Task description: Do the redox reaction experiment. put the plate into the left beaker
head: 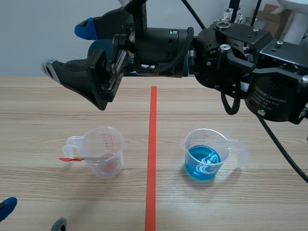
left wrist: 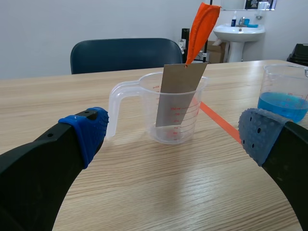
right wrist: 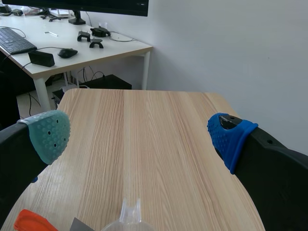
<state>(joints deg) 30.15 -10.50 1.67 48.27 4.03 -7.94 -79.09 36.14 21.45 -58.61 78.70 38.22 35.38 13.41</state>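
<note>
Inside left beaker (left wrist: 147, 110), just ahead of left end effector (left wrist: 175, 134): plate (left wrist: 179, 94), long axis near upright, orange-tagged end up, leaning on rim. Left end effector wide open, empty. Right end effector (head: 67, 48) raised, wide open, empty.

scene: left gripper (head: 32, 216) cropped, only pad tips (head: 6, 208) show | right wrist: clear plastic beaker (right wrist: 129, 217), flat grey plate (right wrist: 81, 224), orange tag (right wrist: 30, 222) mostly cropped | left wrist: clear beaker of blue liquid (left wrist: 287, 94) part-cropped
</note>
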